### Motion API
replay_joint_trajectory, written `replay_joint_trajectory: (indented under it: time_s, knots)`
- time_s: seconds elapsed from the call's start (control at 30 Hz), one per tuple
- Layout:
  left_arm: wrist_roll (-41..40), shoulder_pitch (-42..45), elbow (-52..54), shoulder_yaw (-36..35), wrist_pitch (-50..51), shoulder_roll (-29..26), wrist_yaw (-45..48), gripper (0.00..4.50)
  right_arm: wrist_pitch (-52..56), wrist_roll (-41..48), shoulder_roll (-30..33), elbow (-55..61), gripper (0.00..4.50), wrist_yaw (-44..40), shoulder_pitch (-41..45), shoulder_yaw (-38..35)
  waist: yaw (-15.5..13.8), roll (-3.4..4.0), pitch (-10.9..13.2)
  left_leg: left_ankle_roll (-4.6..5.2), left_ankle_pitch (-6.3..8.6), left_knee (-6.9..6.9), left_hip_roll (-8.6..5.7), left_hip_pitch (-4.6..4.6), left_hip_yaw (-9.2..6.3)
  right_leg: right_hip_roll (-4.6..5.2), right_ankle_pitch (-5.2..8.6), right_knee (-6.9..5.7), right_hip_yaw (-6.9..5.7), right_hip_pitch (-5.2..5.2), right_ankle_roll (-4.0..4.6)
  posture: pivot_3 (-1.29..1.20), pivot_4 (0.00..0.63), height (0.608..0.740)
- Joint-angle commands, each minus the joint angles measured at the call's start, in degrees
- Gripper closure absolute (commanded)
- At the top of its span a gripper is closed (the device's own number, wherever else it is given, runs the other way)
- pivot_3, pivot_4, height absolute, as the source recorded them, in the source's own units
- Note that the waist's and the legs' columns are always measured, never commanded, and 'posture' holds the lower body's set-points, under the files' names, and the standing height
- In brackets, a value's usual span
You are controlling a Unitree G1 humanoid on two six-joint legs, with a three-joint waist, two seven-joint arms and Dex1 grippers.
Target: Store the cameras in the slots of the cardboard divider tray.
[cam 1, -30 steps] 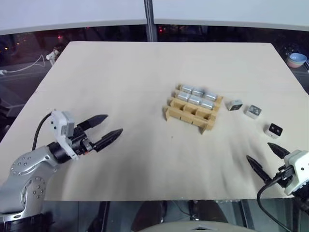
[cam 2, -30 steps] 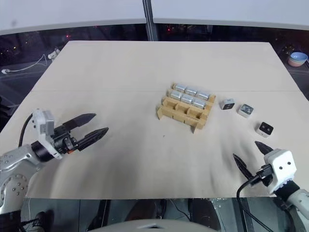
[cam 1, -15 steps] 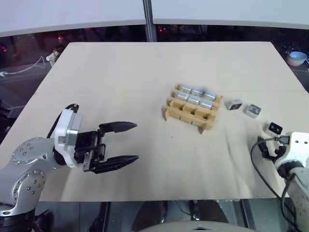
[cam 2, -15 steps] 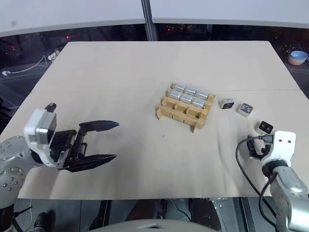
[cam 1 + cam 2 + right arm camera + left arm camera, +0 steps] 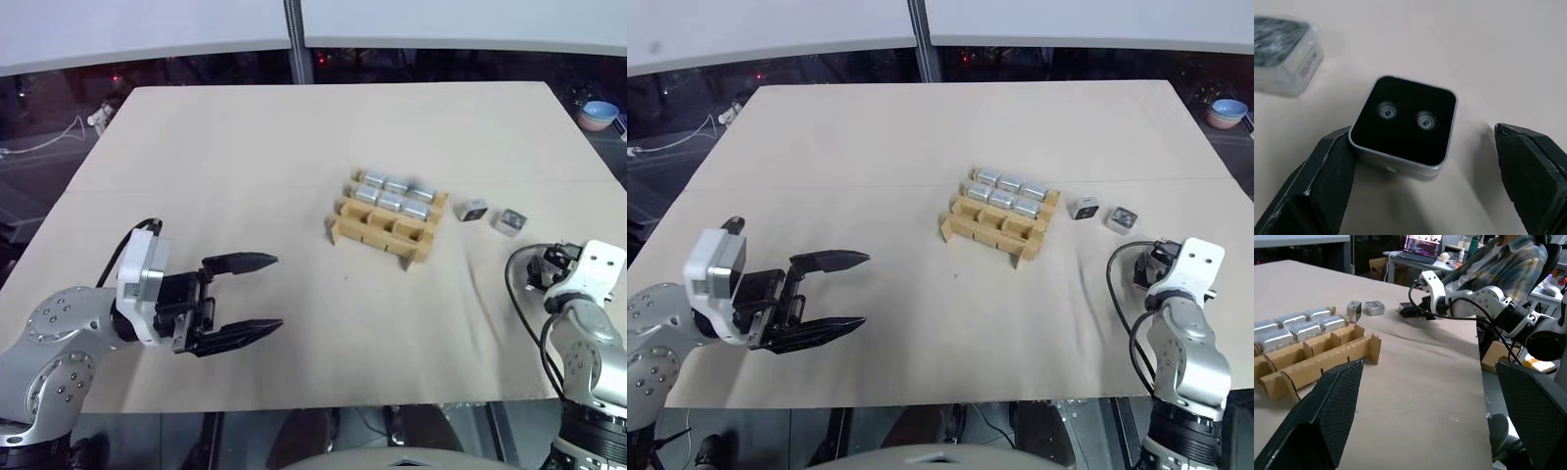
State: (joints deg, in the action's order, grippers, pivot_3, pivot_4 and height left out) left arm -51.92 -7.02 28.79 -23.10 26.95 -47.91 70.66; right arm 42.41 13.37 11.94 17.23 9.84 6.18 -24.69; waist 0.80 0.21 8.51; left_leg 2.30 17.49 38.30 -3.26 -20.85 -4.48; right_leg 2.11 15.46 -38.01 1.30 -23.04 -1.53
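Cameras [image 5: 395, 194] partly fill tray [image 5: 383, 230], two loose cameras [image 5: 491, 214] beside

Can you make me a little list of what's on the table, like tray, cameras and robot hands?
tray: six cameras in its two far rows, near row empty
loose cameras: two right of the tray; a third between the right gripper's fingers
right gripper: open, not closed on that camera
left gripper: open, empty, far left of the tray

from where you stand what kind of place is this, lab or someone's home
Most likely a robotics lab or workshop, not a home. A large bare worktable holds only the test items. Beyond it a person sits near a desk with an open laptop, and cables trail off the table's far left side.
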Motion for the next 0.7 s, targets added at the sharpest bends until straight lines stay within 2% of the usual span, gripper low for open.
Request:
replay_joint_trajectory:
  time_s: [0.03, 0.07, 0.17, 0.2, 0.27, 0.37, 0.5, 0.57, 0.63, 0.7]
  knots:
    - [-0.33, -0.63, 1.88, -2.04, -1.44, 0.19, -0.26, 0.0, 1.03, -0.78, -0.14, 2.89, 0.75, 0.89, 1.25, 0.66, 0.01, 0.01, 0.01, 0.0, 0.0, 0.0, 0.0, 0.0, 0.01, 0.0, 0.0, 0.0, 0.01, 0.0, 0.0, 0.0, 0.15, 0.74]
    - [-0.32, -0.73, 1.91, -2.07, -1.51, 0.22, -0.28, 0.0, 1.36, -0.82, -0.2, 2.98, 0.91, 0.99, 1.39, 0.77, 0.02, 0.01, 0.01, 0.0, 0.0, 0.0, 0.0, 0.01, 0.01, 0.0, 0.0, 0.0, 0.01, 0.0, 0.0, 0.0, 0.15, 0.74]
    - [-0.7, -1.03, 1.87, -2.33, -1.13, 0.34, -1.0, 0.0, 2.31, -1.31, -0.21, 4.33, 2.28, 1.0, 1.23, 1.57, -0.01, 0.02, 0.01, 0.0, 0.0, 0.0, 0.0, 0.0, 0.0, 0.0, 0.0, 0.0, 0.01, 0.0, 0.0, 0.0, 0.15, 0.74]
    - [-0.67, -1.1, 1.85, -2.34, -0.96, 0.33, -1.33, 0.0, 2.8, -1.35, -0.34, 4.94, 2.49, 1.01, 1.1, 1.68, -0.04, 0.03, 0.02, 0.0, 0.0, 0.0, 0.0, 0.0, 0.0, 0.0, 0.0, 0.0, 0.0, 0.0, 0.0, 0.0, 0.15, 0.74]
    - [-1.0, -0.96, 1.74, -2.21, -0.08, 0.41, -2.81, 0.0, 3.98, -1.54, -0.29, 6.26, 2.49, 0.7, 0.64, 2.07, -0.02, 0.03, 0.02, 0.0, 0.0, 0.0, 0.0, 0.0, 0.0, 0.0, 0.0, 0.0, 0.0, 0.0, 0.0, 0.0, 0.15, 0.74]
    - [-3.56, 1.53, 1.96, -1.55, 4.46, 1.34, -11.46, 0.0, 2.14, -3.09, 3.57, 9.76, 2.49, -3.93, -2.68, 5.46, -0.21, 0.06, 0.04, 0.0, 0.0, 0.0, 0.0, -0.01, -0.01, 0.0, 0.0, 0.0, -0.01, 0.0, 0.0, 0.0, 0.15, 0.74]
    - [-9.78, 4.92, 4.86, -0.01, 15.66, -0.99, -25.28, 0.0, -10.88, 3.87, 14.51, 21.85, 2.49, -28.77, -13.2, 12.72, 0.03, 0.08, 0.06, 0.03, 0.01, 0.01, 0.0, -0.05, -0.02, -0.01, 0.0, 0.03, -0.01, 0.0, -0.03, 0.0, 0.15, 0.74]
    - [-23.65, 9.24, 2.02, 2.99, 26.97, -6.8, -30.6, 0.0, -14.73, 5.45, 21.13, 28.85, 2.49, -38.01, -17.47, 14.87, 0.11, 0.06, 0.13, 0.03, 0.01, 0.02, 0.05, -0.04, -0.01, -0.06, 0.0, 0.0, 0.01, -0.01, -0.04, 0.0, 0.15, 0.74]
    - [-35.83, 16.38, -2.74, 8.11, 31.98, -7.27, -36.82, 0.0, -16.94, 6.28, 24.58, 30.94, 2.49, -42.12, -14.99, 17.87, 0.12, -0.08, 0.2, 0.07, 0.03, 0.02, 0.09, -0.02, -0.04, -0.08, 0.01, -0.01, -0.05, 0.02, -0.05, 0.0, 0.15, 0.74]
    - [-41.32, 23.33, -6.86, 14.33, 34.96, -5.1, -44.27, 0.0, -18.95, 5.92, 26.49, 30.09, 2.49, -45.43, -8.22, 22.36, 0.53, -0.2, 0.24, 0.27, 0.15, 0.13, 0.1, 0.24, -0.05, -0.11, -0.01, -0.02, -0.06, 0.29, -0.08, 0.0, 0.15, 0.74]
